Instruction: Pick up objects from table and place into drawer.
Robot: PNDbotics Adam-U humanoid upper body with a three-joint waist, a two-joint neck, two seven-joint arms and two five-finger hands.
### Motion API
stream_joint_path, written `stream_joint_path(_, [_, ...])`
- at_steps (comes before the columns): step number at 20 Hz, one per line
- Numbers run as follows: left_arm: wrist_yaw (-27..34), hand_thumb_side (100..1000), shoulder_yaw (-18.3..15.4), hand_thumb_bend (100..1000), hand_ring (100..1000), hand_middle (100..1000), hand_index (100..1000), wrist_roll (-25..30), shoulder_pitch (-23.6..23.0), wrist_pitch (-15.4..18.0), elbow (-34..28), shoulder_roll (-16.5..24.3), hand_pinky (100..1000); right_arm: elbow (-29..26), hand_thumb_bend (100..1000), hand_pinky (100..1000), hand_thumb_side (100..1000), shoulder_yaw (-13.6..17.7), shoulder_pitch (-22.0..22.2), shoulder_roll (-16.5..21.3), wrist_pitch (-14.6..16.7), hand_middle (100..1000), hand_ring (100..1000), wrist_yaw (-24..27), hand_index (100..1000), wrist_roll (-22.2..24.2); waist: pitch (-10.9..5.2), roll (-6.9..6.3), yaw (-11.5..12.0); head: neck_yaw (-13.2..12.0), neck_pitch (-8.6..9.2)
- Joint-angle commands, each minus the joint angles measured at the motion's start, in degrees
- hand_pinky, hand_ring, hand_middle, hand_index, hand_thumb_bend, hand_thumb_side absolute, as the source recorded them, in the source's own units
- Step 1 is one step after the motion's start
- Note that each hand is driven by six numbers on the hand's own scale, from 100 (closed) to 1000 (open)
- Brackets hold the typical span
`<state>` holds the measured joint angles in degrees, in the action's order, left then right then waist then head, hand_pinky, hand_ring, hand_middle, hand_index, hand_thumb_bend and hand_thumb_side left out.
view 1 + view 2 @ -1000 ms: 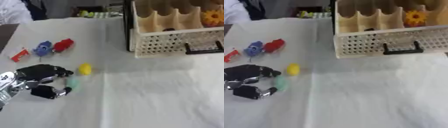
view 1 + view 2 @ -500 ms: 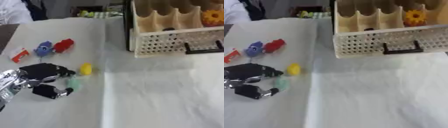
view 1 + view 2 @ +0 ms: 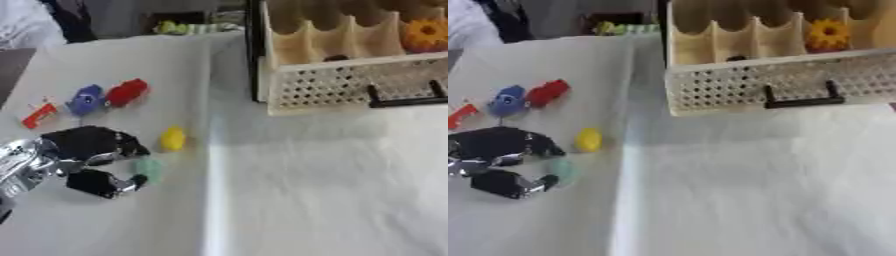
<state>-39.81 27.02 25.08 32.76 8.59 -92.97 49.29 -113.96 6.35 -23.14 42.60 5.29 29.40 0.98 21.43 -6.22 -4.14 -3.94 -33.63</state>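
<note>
My left hand (image 3: 85, 155) lies low on the table at the left, fingers and thumb curved around a small pale green object (image 3: 149, 168) that sits between them; whether they touch it I cannot tell. Just right of the fingers lies a yellow object (image 3: 173, 138). Farther back on the left sit a red toy (image 3: 128, 92), a blue toy (image 3: 87, 99) and a small red-orange piece (image 3: 40, 115). The open perforated drawer (image 3: 350, 85) with a black handle (image 3: 800, 101) stands at the back right, an orange flower-like object (image 3: 426, 35) in one compartment. My right hand is out of view.
A white cloth (image 3: 306, 190) covers the table, with a fold line running down its middle. Wooden dividers split the drawer into several compartments. A dark shape and a yellow-green object (image 3: 184, 27) sit beyond the far table edge.
The left hand has stayed beside the green object, with its fingers curling slightly closer around it. The toys have not moved.
</note>
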Motion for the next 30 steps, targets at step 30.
stream_joint_path(30, [-3.5, 1000, -0.21, 370, 771, 789, 1000, 4.33, 0.95, 3.13, -2.78, 2.59, 598, -0.63, 356, 579, 933, 1.25, 0.35, -0.49, -2.13, 275, 505, 1.04, 660, 0.4, -1.03, 0.3, 0.37, -0.41, 0.42])
